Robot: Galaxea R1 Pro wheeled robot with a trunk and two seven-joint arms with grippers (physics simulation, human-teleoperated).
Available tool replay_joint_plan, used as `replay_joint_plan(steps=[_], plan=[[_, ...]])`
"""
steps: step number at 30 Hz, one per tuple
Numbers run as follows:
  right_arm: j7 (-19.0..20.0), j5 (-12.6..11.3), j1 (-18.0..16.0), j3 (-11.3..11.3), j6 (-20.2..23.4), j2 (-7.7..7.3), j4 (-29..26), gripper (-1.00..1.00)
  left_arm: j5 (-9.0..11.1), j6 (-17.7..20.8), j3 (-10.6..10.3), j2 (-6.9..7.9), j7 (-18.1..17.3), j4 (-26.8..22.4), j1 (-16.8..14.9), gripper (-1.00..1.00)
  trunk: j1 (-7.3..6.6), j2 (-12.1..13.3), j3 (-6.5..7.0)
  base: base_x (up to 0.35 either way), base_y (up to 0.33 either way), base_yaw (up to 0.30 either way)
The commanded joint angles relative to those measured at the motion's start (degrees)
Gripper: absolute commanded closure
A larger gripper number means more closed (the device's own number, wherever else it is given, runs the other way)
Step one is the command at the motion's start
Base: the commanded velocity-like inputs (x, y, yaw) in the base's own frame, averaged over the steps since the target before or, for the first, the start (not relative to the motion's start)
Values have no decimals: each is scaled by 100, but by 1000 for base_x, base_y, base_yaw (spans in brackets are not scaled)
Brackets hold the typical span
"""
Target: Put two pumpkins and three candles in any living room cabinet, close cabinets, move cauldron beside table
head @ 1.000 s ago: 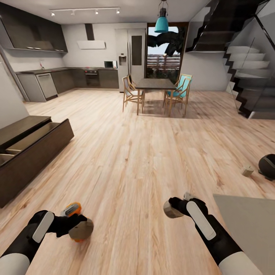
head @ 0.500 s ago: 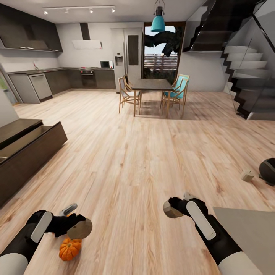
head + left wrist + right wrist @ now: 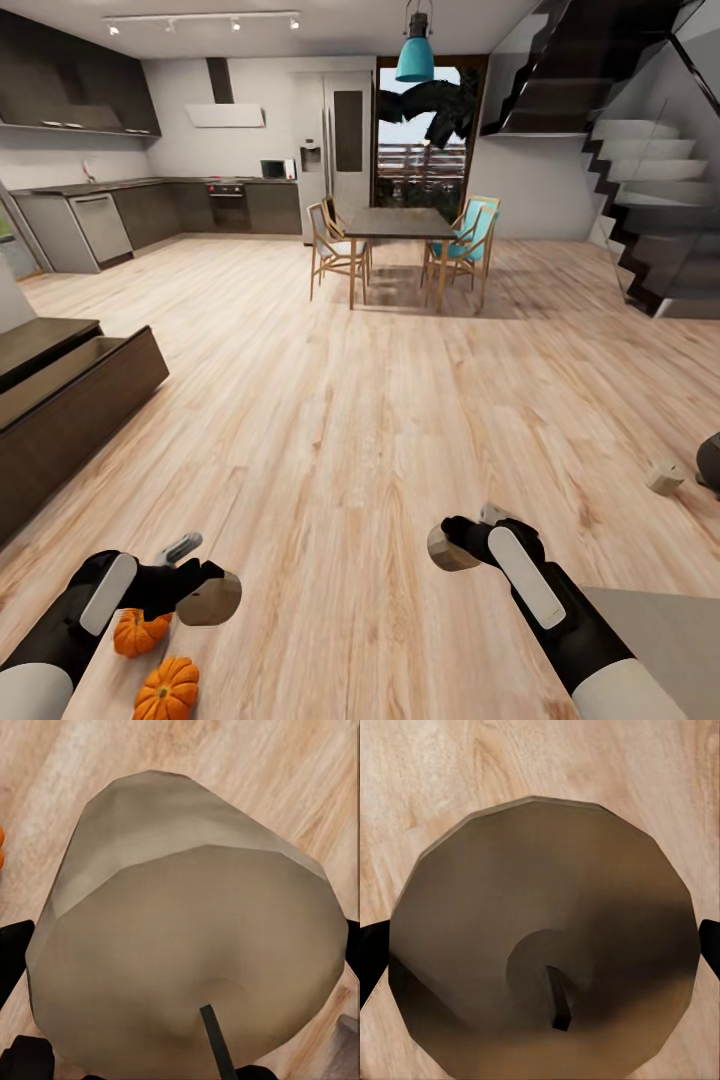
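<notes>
My left gripper (image 3: 206,596) is shut on a beige candle (image 3: 212,600), low at the left of the head view; its flat top and wick face the left wrist camera as the candle (image 3: 187,945). My right gripper (image 3: 452,546) is shut on a second candle (image 3: 448,550), seen end-on as the candle (image 3: 540,945). Two orange pumpkins (image 3: 138,632) (image 3: 167,690) lie on the floor under my left arm. A third candle (image 3: 665,477) lies on the floor at the right, beside the dark cauldron (image 3: 712,462), which the frame edge cuts. The dark brown cabinet (image 3: 70,410) stands at the left with its drawers pulled open.
A grey table top (image 3: 670,640) fills the bottom right corner by my right arm. Far ahead stand a dining table (image 3: 400,222) with chairs, the kitchen units (image 3: 150,210) at the back left and a staircase (image 3: 650,180) at the right. Wooden floor lies between.
The whole view has shifted: the cabinet slid towards the left edge, the cauldron towards the right edge. Both pumpkins now show under my left arm. Both grippers keep their candles.
</notes>
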Motion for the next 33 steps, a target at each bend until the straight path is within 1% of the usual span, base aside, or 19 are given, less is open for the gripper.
replay_joint_plan(steps=[1,33], plan=[[-57,-45,-6,16,-3,-6,-8,100,33,26,10,-1,10,-5,-2,100,2,-2,-5,264,0,0],[-59,-45,-6,16,-3,-4,-8,100,26,25,12,-1,6,-5,1,100,2,-2,-5,264,0,0]])
